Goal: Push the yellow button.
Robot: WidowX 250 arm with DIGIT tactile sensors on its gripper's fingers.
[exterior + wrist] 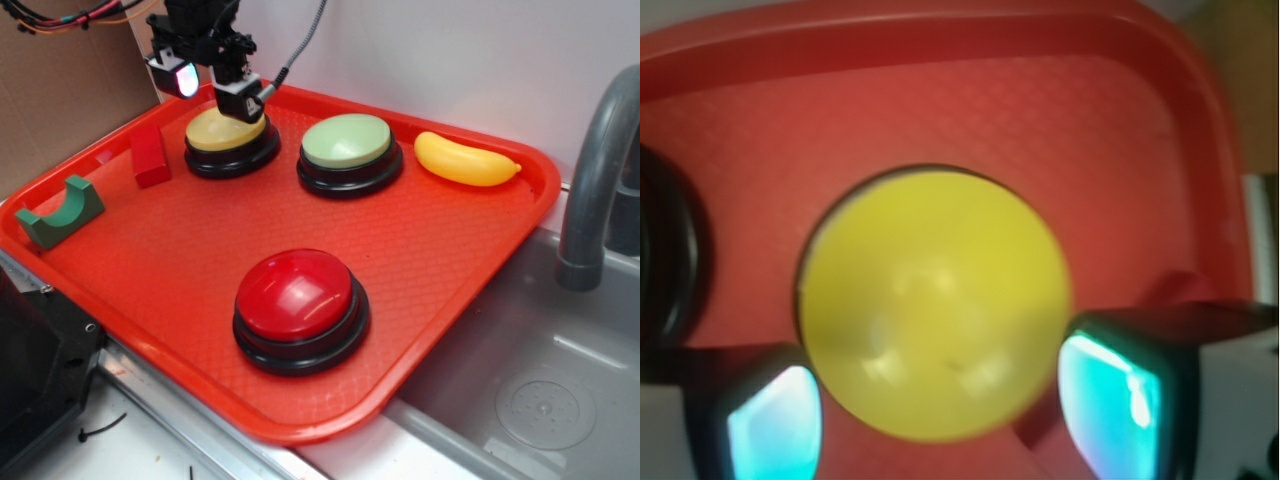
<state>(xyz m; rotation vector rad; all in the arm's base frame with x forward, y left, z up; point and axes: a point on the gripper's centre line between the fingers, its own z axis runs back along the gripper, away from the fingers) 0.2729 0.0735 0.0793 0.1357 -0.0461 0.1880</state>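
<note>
The yellow button [228, 132], a pale-yellow dome on a black base, sits at the back left of the red tray [450, 260]. My gripper [212, 92] hangs right over it, open, one finger low against the dome's far side; contact cannot be told. In the wrist view the yellow button [935, 300] fills the middle, and my gripper [940, 420] straddles its near edge. The glowing cyan pads [1110, 395] stand wide apart on either side. Nothing is held.
On the tray are a pale-green button [348, 145], a yellow toy banana [465, 160], a large red button [298, 300], a red block [150, 155] and a green arch block [60, 212]. A sink [560, 400] and grey faucet [600, 170] lie to the right.
</note>
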